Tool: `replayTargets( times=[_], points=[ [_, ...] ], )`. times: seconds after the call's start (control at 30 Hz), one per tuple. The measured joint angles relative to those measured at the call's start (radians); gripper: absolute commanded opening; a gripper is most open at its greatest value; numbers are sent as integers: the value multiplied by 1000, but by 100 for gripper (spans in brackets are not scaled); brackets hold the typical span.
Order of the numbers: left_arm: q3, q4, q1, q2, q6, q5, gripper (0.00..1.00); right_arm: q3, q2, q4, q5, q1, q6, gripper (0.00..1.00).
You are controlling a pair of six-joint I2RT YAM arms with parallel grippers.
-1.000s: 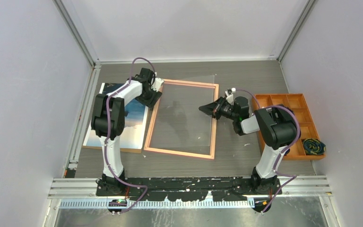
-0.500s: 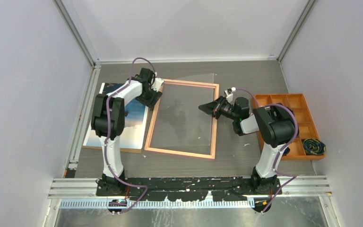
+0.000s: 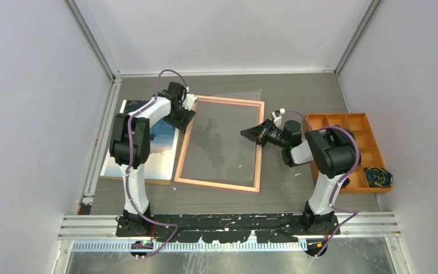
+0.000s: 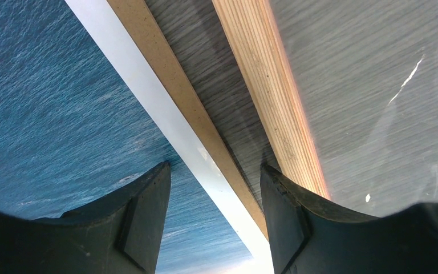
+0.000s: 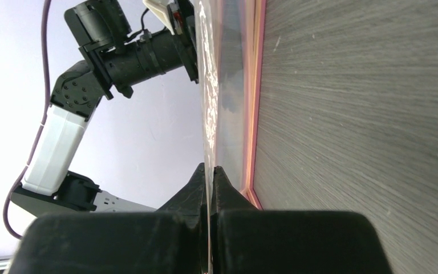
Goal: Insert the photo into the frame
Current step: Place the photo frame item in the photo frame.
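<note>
A: Frame (image 3: 218, 185) first. Where do we have it?

B: Flat on the dark table (image 3: 296, 91), between our two claws. Its far left corner sits just beside the left claw (image 4: 215, 171), and its right rail runs below the right claw (image 5: 210, 170).

A: And the clear pane (image 3: 222, 142)?

B: We hold it in the right claw, whose fingers are pinched together on the pane's right edge. From that wrist we see the edge lifted off the pink rail, with the pane reaching away from this claw toward the other arm.

A: Where is the photo (image 3: 161, 149)?

B: Outside the frame, face up, to the left of the left claw. It lies on the brown backing board (image 3: 137, 180). Under that claw's left finger we see blue sea. Then come the white border, the board's edge, a strip of table and the frame's wooden rail by the right finger.

A: Does the left claw grip anything?

B: No, its fingers stand apart and straddle those edges. Whether the tips touch the surface we cannot tell.

A: Anything smaller?

B: We see the orange tray (image 3: 353, 116) to the right of the right claw. A dark bundle of cord (image 3: 378, 177) lies in the tray's near right compartment.
</note>
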Motion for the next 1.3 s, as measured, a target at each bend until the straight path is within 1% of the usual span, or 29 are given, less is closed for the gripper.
replayTargets(
  times=[0.13, 0.33, 1.3],
  points=[
    [0, 1, 4, 0, 0, 10, 60, -30, -3, 0, 0, 0, -4, 1],
    [0, 1, 6, 0, 0, 14, 60, -33, -3, -2, 0, 0, -9, 1],
    [0, 0, 7, 0, 0, 17, 60, 14, -3, 0, -22, 0, -10, 1]
  ],
)
